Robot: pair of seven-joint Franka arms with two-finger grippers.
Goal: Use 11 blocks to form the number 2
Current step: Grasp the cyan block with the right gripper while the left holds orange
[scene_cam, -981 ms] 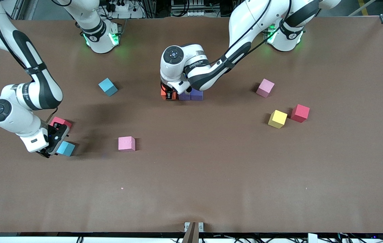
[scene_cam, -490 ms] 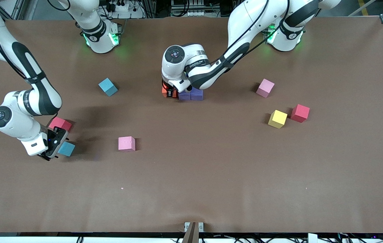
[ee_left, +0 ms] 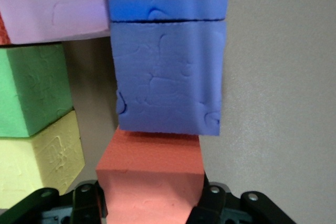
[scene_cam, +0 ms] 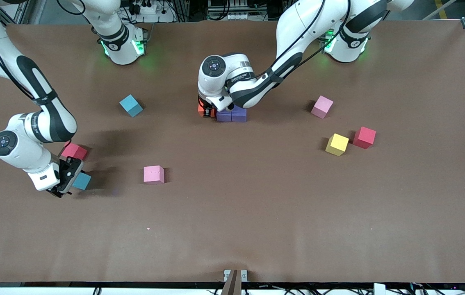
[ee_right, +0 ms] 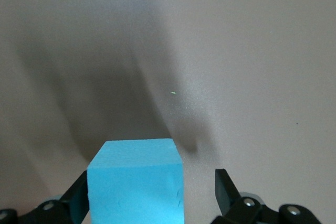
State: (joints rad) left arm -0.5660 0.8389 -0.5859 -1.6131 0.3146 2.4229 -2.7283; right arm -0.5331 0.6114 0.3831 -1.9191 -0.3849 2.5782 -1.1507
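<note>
My left gripper (ee_left: 152,199) is shut on an orange block (ee_left: 152,166) at the table's middle. The block's face touches the end of a row of two purple blocks (ee_left: 168,77). Beside that row lie a pink block (ee_left: 52,3), a green block (ee_left: 31,87) and a yellow block (ee_left: 37,161). In the front view the left hand covers most of this cluster; only the orange block (scene_cam: 201,109) and the purple blocks (scene_cam: 231,114) show. My right gripper (ee_right: 151,190) is open around a cyan block (ee_right: 135,182) at the right arm's end, with a gap at one finger.
Loose blocks lie on the brown table (scene_cam: 257,213): a cyan one (scene_cam: 131,105), a red one (scene_cam: 74,151) beside the right gripper, a pink one (scene_cam: 153,174), and toward the left arm's end a pink (scene_cam: 322,106), a yellow (scene_cam: 337,144) and a red (scene_cam: 364,137).
The right gripper has shifted over the cyan block and now covers more of it. The left hand has edged the orange block toward the purple row.
</note>
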